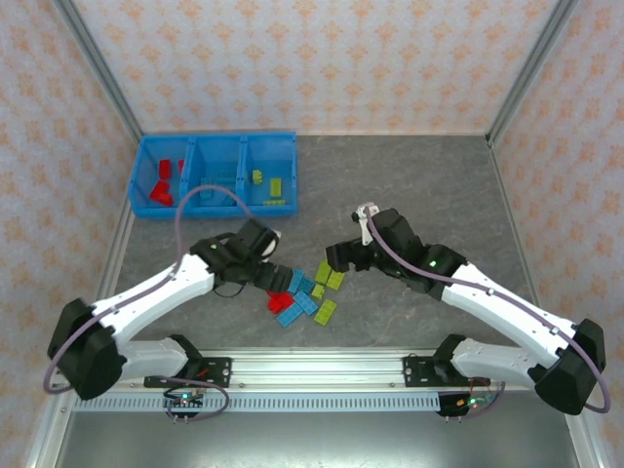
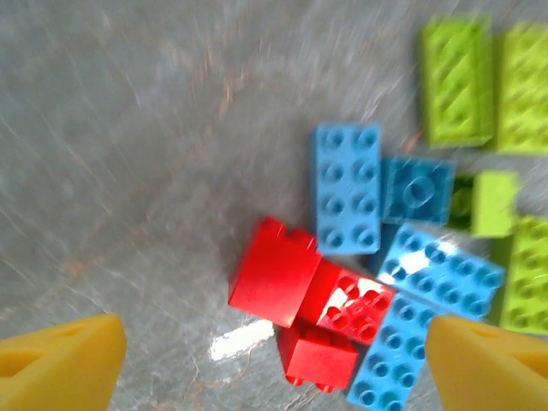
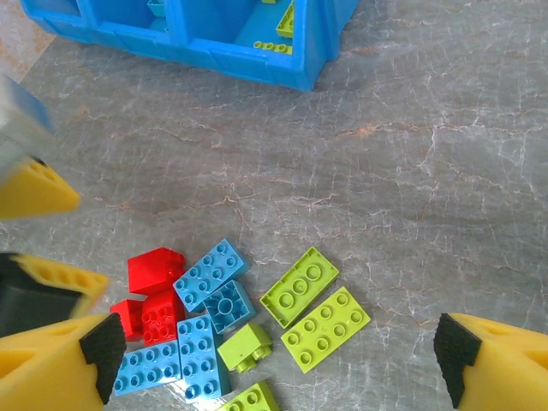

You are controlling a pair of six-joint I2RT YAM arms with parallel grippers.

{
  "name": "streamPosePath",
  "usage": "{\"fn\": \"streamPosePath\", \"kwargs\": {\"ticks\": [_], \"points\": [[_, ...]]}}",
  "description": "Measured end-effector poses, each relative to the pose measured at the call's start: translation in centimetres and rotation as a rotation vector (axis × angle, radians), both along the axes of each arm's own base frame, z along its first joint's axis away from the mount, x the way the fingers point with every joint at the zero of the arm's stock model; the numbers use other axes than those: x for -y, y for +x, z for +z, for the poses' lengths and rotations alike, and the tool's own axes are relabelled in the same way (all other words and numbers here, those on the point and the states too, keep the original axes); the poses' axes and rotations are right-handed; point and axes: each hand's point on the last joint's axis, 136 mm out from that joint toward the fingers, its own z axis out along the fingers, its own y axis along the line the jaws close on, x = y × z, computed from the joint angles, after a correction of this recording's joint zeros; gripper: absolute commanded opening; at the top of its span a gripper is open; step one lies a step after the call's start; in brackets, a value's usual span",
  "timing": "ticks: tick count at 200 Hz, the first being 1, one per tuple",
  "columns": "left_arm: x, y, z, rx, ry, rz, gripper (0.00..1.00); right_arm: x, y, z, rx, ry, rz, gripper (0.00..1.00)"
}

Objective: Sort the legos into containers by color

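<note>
- Two arms are reaching toward the middle of the top view, where a loose pile of legos (image 1: 307,292) is lying on the grey table (image 1: 429,185).
- The left gripper (image 1: 276,278) is hovering over the pile's left edge. In its own wrist view, its yellow fingertips (image 2: 60,364) are sitting wide apart in the bottom corners, gripping nothing.
- Three red bricks (image 2: 274,274) are clustering low in the centre of that view and touching each other. Blue bricks (image 2: 347,188) are lying just right of them, and green bricks (image 2: 456,81) are filling the upper right and right edge.
- The right gripper (image 1: 338,257) is hanging over the pile's upper right edge. In the right wrist view its jaws are spread wide at the bottom corners, empty, with the pile lying low between them, toward the left.
- The tray (image 1: 285,156) is sitting at the upper left of the top view, well apart from the pile.
- Its left bin is holding red bricks, its middle bin blue ones and its right bin green ones.
</note>
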Motion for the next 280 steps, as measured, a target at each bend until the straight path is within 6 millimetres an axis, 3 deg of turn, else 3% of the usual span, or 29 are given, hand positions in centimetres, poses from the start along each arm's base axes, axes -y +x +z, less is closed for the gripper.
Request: {"fn": "streamPosePath", "kwargs": {"ticks": [13, 37, 65, 99, 151, 171, 205, 224, 239, 258, 280], "points": [[-0.1, -0.5, -2.2, -0.072, 0.04, -0.001, 0.89, -0.2, -0.1, -0.3, -0.013, -0.001, 0.004, 0.97], [0.2, -0.5, -4.6, -0.131, 0.071, -0.005, 0.88, -0.2, -0.3, -0.6, -0.036, 0.005, 0.0, 0.97], [0.8, -0.1, -6.0, -0.146, 0.083, -0.014, 0.69, 0.2, -0.7, -0.8, -0.066, 0.009, -0.022, 0.97], [1.8, 0.7, -6.0, -0.126, 0.061, -0.034, 0.49, 1.2, -1.4, 0.1, -0.072, 0.034, -0.052, 0.97], [0.9, 1.3, -6.8, -0.099, 0.118, -0.022, 0.47, 1.8, -1.9, 0.3, -0.096, 0.052, -0.079, 0.97], [-0.1, 0.8, -7.6, -0.107, 0.15, -0.004, 0.32, 1.8, -2.0, 0.3, -0.104, 0.059, -0.087, 0.97], [-0.5, 0.9, -7.5, -0.091, 0.159, 0.016, 0.26, 1.5, -2.3, 0.3, -0.132, 0.081, -0.082, 0.97], [-1.0, 1.0, -6.6, -0.063, 0.146, 0.035, 0.22, 1.3, -2.9, -0.1, -0.168, 0.085, -0.062, 0.97], [-1.6, 1.9, -4.5, -0.01, 0.106, 0.076, 0.17, 1.0, -3.6, -0.5, -0.206, 0.085, -0.038, 0.97], [-3.8, 4.3, -0.3, 0.093, 0.044, 0.185, 0.16, 0.6, -4.3, -1.3, -0.257, 0.081, -0.011, 0.97], [-8.9, 8.9, 5.6, 0.243, -0.008, 0.402, 0.15, 0.2, -4.3, -2.2, -0.294, 0.067, -0.012, 0.97]]}}
